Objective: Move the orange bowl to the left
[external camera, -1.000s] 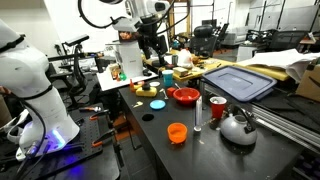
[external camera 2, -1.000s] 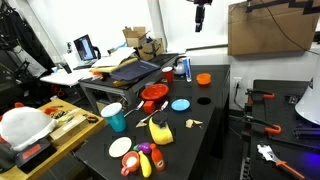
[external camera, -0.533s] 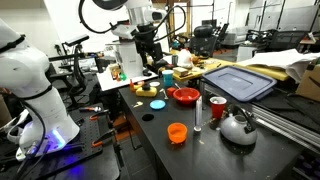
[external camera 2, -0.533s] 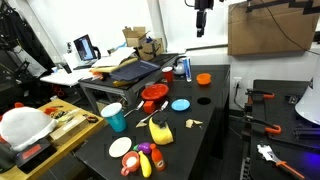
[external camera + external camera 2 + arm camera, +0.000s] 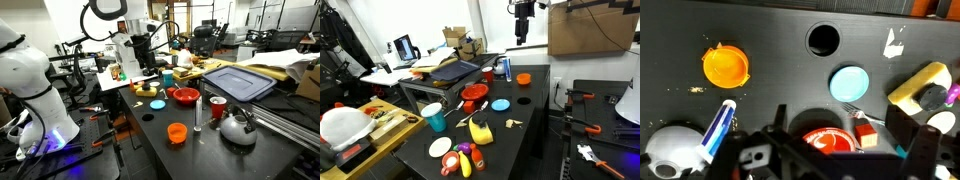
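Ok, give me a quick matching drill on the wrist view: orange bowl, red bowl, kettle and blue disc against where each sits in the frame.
Things: A orange bowl; B red bowl; C kettle; D blue disc.
Places: 1 bottom left corner; 2 right of centre; 3 upper left; 4 bottom centre.
Pairs: A-3, B-4, C-1, D-2.

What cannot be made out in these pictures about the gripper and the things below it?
- Gripper: small and dark in both exterior views, blurred at the wrist view's bottom edge; open or shut is unclear.
- Red bowl: wrist view, partly hidden by the gripper.
- Kettle: wrist view, cut by the edge.
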Controlling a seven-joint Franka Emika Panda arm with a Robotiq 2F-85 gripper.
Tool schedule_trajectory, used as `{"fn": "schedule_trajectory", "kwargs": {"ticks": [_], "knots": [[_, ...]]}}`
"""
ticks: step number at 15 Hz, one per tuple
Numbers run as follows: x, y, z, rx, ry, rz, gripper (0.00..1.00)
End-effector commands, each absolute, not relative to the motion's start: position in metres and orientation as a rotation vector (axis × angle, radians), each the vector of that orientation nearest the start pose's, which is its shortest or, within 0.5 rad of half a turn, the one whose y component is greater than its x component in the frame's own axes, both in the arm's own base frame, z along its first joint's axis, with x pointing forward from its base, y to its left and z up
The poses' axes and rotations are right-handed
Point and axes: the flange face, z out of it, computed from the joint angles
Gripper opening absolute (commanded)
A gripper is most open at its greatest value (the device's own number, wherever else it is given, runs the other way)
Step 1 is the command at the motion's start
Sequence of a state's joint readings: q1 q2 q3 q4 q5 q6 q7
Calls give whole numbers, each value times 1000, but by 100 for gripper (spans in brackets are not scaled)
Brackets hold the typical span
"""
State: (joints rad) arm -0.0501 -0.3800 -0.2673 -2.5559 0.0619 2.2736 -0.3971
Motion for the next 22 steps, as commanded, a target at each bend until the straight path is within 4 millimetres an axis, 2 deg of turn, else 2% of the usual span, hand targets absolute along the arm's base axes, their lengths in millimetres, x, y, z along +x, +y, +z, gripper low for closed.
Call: {"fn": "schedule_trajectory", "kwargs": {"ticks": [1,7,11,18,22], "knots": [[400,-125,383,-3074,28,-240,100],[400,-134,330,-3163,164,-210,100],[401,-146,303,-3224,195,-180,100],[409,-158,260,-3282,110,-116,100],[422,-165,241,-3303,58,-114,100]]}}
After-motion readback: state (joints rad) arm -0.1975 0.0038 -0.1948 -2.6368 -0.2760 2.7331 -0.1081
